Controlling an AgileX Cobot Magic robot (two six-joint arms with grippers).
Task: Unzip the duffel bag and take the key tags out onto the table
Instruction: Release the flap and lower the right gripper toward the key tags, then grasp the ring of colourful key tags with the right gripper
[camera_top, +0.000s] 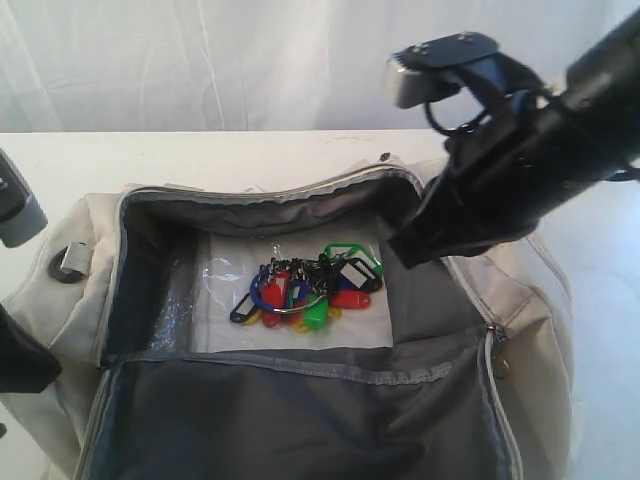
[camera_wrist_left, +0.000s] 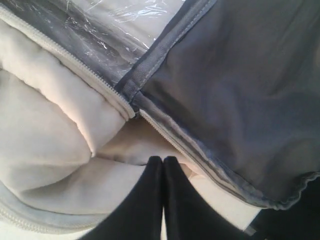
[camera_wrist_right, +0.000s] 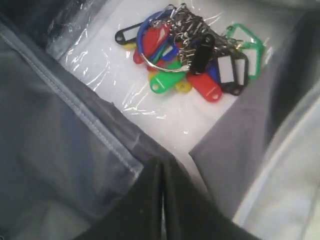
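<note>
Key tags (camera_top: 305, 285) on plastic (camera_top: 228, 252) in open duffel bag (camera_top: 545, 320) (left pincer (camera_wrist_left: 162, 159): closed on bag fabric, right pincer (camera_wrist_right: 161, 162): closed, empty)

We look down into the open bag (camera_top: 85, 228); our right wrist view shares its tags (camera_top: 305, 290), closer; left hugs the zipper (camera_wrist_left: 75, 64).

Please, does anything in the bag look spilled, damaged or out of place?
Nothing stands out. The bag is open, and the key tags lie together in one bunch on its floor, none scattered. The clear film under them is only crinkled, not visibly torn.
</note>
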